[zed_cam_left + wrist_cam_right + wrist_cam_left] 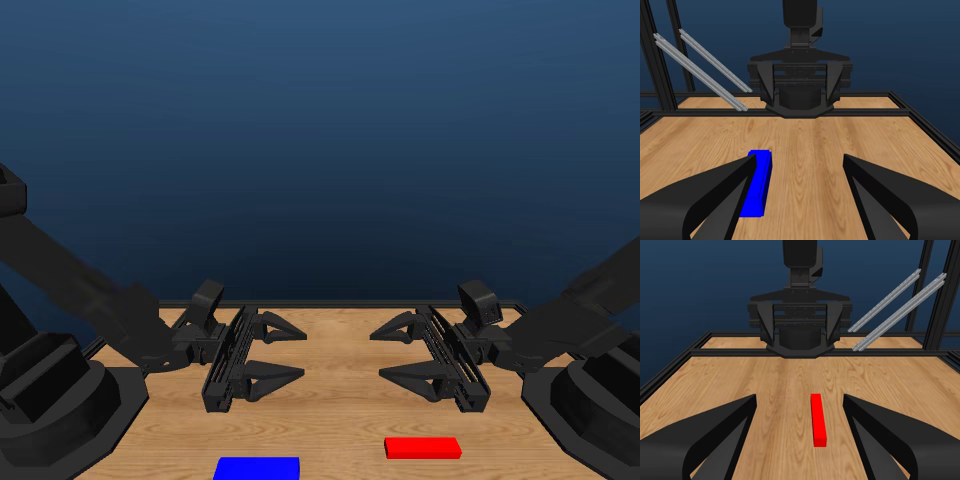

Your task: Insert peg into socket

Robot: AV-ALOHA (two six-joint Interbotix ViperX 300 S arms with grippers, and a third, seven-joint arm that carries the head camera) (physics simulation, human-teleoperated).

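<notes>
Head view: both grippers empty, task items untouched on the desk.
Left gripper [285, 350] and right gripper [397, 350] hover above mid-desk, facing each other, fingers spread wide, holding nothing. Peg [423, 448] lies flat near mid-desk, right of centre; socket [257, 468] lies flat near mid-desk, left of centre, well apart from the peg.

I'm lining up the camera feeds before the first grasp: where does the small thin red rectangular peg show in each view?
Head view: the small thin red rectangular peg lies low and right of centre, near the right arm.
Left wrist view: it lies on the wood between the left gripper jaws, lengthwise.
Right wrist view: not in it.
Shared landmark: the wooden table, in all three views.
</notes>
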